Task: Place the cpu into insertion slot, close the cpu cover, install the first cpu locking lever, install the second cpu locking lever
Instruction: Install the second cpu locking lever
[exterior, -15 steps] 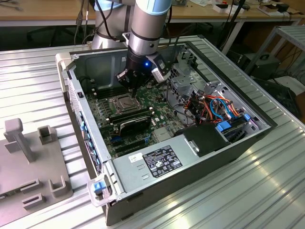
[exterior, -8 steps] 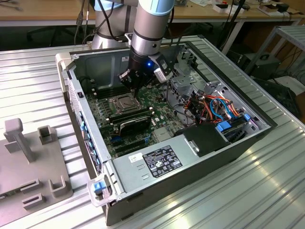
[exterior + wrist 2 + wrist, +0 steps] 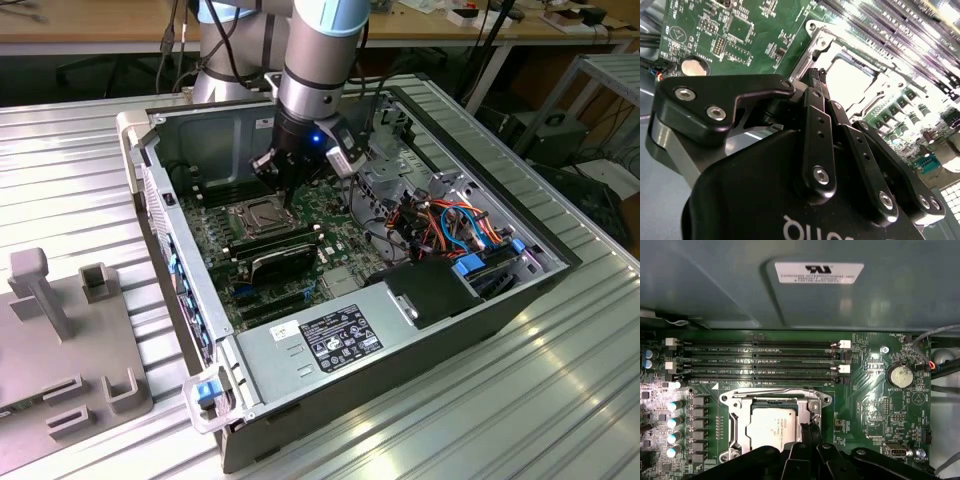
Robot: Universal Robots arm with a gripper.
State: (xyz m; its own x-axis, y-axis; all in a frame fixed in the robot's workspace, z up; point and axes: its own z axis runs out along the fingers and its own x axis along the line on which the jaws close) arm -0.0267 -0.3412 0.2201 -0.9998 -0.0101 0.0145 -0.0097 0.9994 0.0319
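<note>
**A:** Where's the chip?

**B:** The chip (image 3: 771,426) lies flat in the socket (image 3: 726,400), mid green board (image 3: 870,407). The cover (image 3: 739,427) looks folded down around it, with the silver top showing through the window.

**A:** Gripper?

**B:** The gripper (image 3: 812,429) points down at the socket edge that faces the coin battery (image 3: 900,375). Its tips are right at that rim, just beside the chip, not over it. Jaws are together, and I see nothing between them.

**A:** Touching a lever?

**B:** Can't tell. One thin wire lever (image 3: 771,390) runs along the socket edge by the memory slots (image 3: 760,362), long axis parallel to them. Anything on the battery-side edge is hidden behind the fingers.

**A:** Room to move?

**B:** There's open board toward the battery, so I'd judge that side free. The memory slots crowd one edge and a row of small capacitors (image 3: 672,422) lines the edge away from the battery. The case wall (image 3: 715,290) stands beyond the slots.
</note>
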